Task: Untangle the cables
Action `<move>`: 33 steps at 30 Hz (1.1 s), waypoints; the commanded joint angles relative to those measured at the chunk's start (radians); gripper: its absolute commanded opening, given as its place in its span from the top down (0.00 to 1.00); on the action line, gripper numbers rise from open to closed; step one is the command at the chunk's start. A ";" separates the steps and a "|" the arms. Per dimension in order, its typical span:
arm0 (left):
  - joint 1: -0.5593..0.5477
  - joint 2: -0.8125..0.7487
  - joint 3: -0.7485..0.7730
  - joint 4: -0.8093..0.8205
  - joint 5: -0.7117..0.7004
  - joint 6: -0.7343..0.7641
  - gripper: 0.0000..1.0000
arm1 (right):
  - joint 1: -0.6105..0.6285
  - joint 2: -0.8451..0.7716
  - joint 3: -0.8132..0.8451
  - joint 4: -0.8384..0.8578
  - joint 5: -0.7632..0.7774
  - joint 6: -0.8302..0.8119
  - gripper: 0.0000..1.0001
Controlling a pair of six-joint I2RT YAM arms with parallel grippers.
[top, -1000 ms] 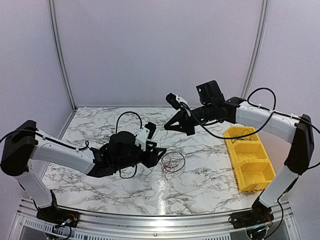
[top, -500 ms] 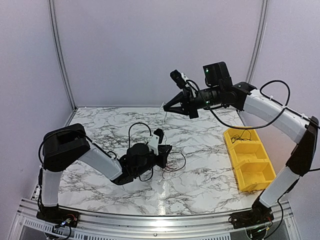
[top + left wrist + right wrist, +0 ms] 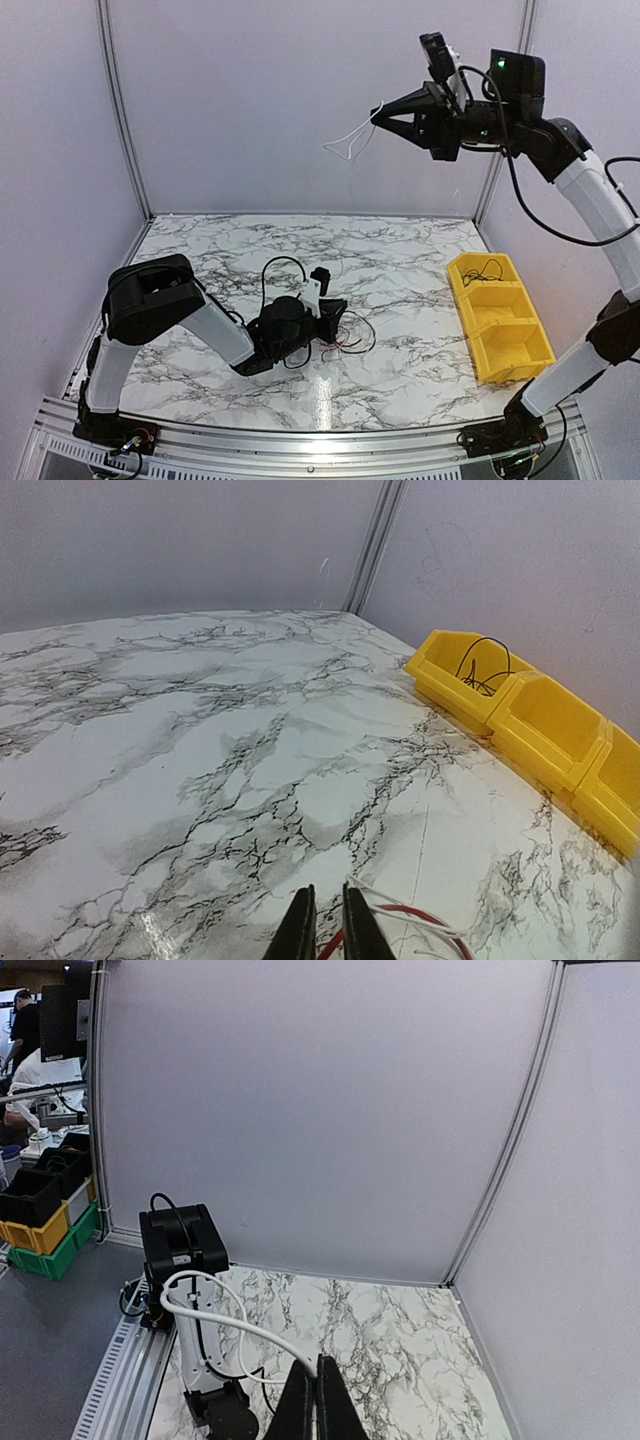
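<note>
The white marble-patterned table top [image 3: 420, 330] fills the floor of the booth. Over its far right the right arm reaches up high, forearm stretched leftward. The left arm is folded low, elbow bent back on itself, forearm lying almost flat along the table towards the middle.

Near the right edge sits a yellow plastic bin with three compartments [image 3: 530, 345]; a thin black wire [image 3: 487, 268] lies coiled in its far compartment.

The right gripper [image 3: 378, 118] points left high above the table, jaws pressed together on a thin white wire [image 3: 350, 142] that dangles from its tip in an open loop, clear of everything else.

The left gripper [image 3: 335, 312] is down at the table's middle, its tip at a small tangle of thin black, red and white wires [image 3: 350, 335] lying on the marble. In the left wrist view its jaws stand almost together, a red wire [image 3: 415, 911] running in between them, so they look pinched on it.
</note>
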 commanded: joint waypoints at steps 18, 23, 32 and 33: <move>0.002 -0.222 -0.168 0.035 0.077 0.028 0.70 | -0.143 -0.133 -0.049 0.010 0.059 -0.021 1.00; 0.002 -0.380 -0.227 -0.044 0.089 0.080 0.57 | -0.148 -0.181 -0.184 0.014 0.094 -0.042 1.00; 0.011 -0.677 -0.139 -0.668 0.083 0.087 0.33 | -0.189 -0.266 -0.417 0.008 0.166 -0.092 1.00; 0.012 -0.704 -0.102 -0.750 0.082 0.089 0.33 | -0.194 -0.273 -0.438 0.004 0.175 -0.098 1.00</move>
